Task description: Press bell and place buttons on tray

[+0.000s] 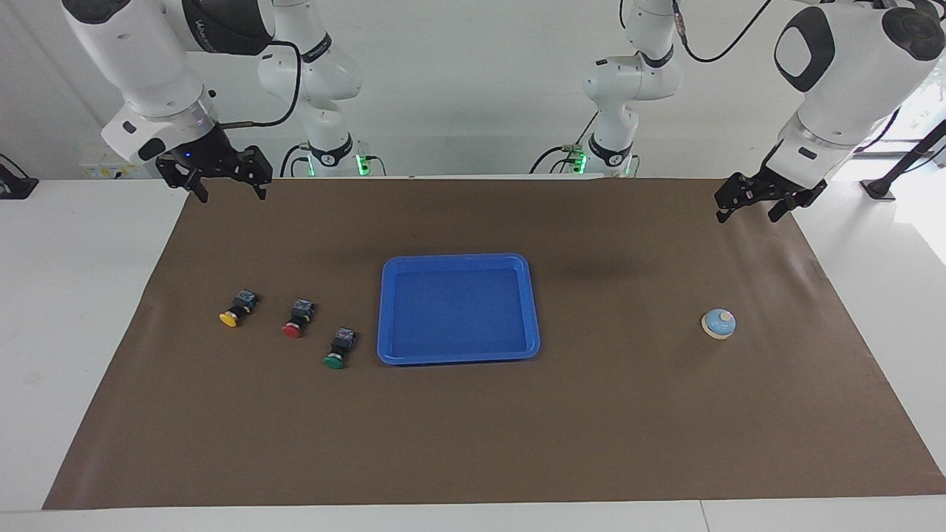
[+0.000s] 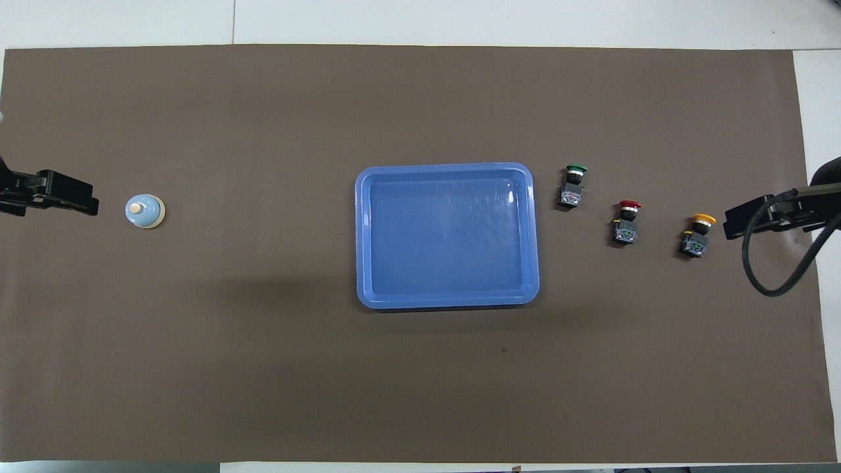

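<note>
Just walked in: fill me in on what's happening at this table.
Nothing is being handled yet. Both arms wait raised at the robots' edge of the brown mat, the left pincer and the right pincer both open and empty. The blue tray lies empty mid-table. The bell stands untouched toward the left arm's end. The yellow button, red button and green button lie on their sides in a slanted row toward the right arm's end, the green one beside the tray.

tray (image 1: 458, 309): inside bare, open from above
toward right arm's end: green button (image 1: 338, 349) just beside tray, then red button (image 1: 298, 318), yellow button (image 1: 238, 309), small gaps between
toward left arm's end: bell (image 1: 719, 324) well apart, wide bare mat (image 1: 473, 436) between
</note>
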`<state>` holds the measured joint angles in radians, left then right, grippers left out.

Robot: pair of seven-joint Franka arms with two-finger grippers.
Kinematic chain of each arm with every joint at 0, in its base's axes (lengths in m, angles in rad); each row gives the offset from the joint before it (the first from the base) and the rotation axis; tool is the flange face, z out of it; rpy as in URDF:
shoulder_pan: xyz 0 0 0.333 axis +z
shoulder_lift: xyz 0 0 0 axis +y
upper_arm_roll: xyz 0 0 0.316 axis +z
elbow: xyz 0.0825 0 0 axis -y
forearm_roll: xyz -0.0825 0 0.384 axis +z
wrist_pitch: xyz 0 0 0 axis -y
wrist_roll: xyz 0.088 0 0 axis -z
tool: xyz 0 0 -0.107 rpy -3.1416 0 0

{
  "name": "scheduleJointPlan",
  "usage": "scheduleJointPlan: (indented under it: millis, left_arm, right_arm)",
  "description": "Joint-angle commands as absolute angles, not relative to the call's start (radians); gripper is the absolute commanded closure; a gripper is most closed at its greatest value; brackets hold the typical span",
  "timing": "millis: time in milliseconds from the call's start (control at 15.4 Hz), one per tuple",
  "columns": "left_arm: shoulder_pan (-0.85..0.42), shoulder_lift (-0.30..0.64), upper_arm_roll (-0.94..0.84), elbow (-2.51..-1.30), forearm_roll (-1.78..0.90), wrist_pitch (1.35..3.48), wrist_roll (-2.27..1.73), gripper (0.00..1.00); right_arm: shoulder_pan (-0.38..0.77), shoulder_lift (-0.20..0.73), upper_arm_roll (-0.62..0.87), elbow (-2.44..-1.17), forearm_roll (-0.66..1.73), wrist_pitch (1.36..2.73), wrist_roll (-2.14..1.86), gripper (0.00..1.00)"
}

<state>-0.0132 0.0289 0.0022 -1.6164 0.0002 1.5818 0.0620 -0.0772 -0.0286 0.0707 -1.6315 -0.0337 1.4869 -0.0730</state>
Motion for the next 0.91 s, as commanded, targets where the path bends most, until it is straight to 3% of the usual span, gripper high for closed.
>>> scheduleJointPlan:
  millis: [0,391,456,521,586,847]
  left_arm:
    - [-0.015,0.011,0.006,-1.626,0.002,1.571,0.06,0.0]
    - [-0.008,0.011,0.008,-1.629,0.002,1.585,0.055,0.0]
    - [-0.008,0.009,0.009,-1.641,0.002,1.615,0.058,0.25]
    - [-0.005,0.0,0.009,-1.657,0.002,1.637,0.061,0.65]
    - [-0.003,-0.006,0.009,-1.683,0.002,1.652,0.064,0.99]
    - [0.023,0.015,0.009,-1.717,0.003,1.692,0.066,1.0]
  right_arm:
    - [-0.08,-0.043,0.069,-1.644,-0.035,1.474,-0.094,0.0]
    - [-0.08,-0.043,0.069,-1.644,-0.035,1.474,-0.094,0.0]
    - [-0.08,-0.043,0.069,-1.644,-0.035,1.474,-0.094,0.0]
    - [-0.08,-0.043,0.069,-1.643,-0.035,1.474,-0.094,0.0]
    - [-0.08,-0.043,0.069,-1.644,-0.035,1.474,-0.094,0.0]
    - [-0.08,-0.043,0.069,-1.644,-0.035,1.474,-0.094,0.0]
